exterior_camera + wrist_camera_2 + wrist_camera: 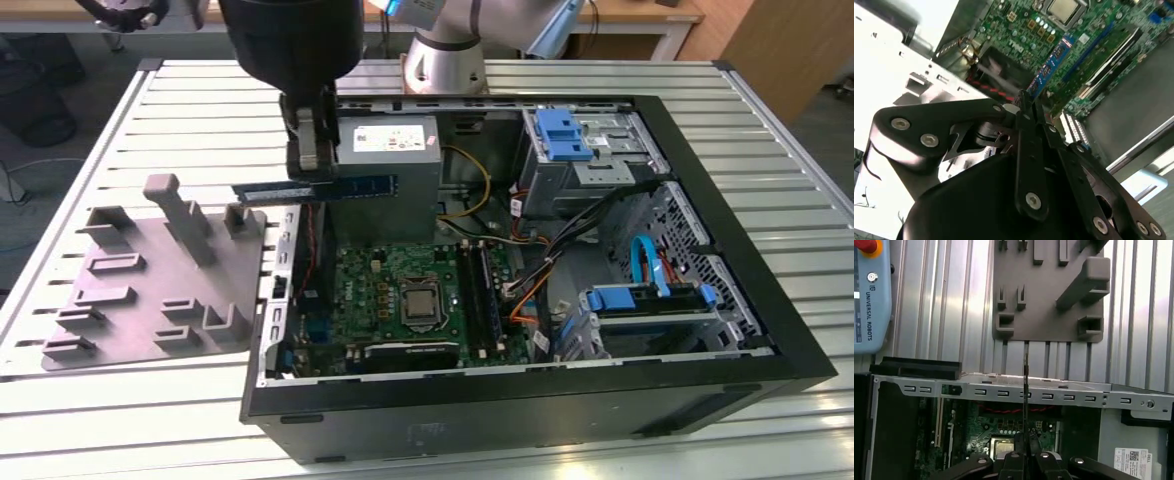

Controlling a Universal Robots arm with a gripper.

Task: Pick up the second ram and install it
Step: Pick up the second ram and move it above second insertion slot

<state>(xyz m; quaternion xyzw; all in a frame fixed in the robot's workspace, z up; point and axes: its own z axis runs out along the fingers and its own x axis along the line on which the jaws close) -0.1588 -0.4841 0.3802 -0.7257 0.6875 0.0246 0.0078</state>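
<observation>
We see our black gripper (311, 172) pinching the slim dark blue memory stick (358, 186), held level in the exterior view's upper left, over the open black computer case's (534, 420) wall. A grey moulded holder plate (147, 290) lies beside it on the slatted metal surface (107, 420).

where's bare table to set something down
Free: table slats between the grey holder plate and the near edge, and the strip beside the case on the exterior view's right. Crowded: inside the case, and where the gripper holds the second ram.

Holder plate (147, 290) at exterior view's left of case (534, 410); ram (360, 186) seemingly above case wall.
</observation>
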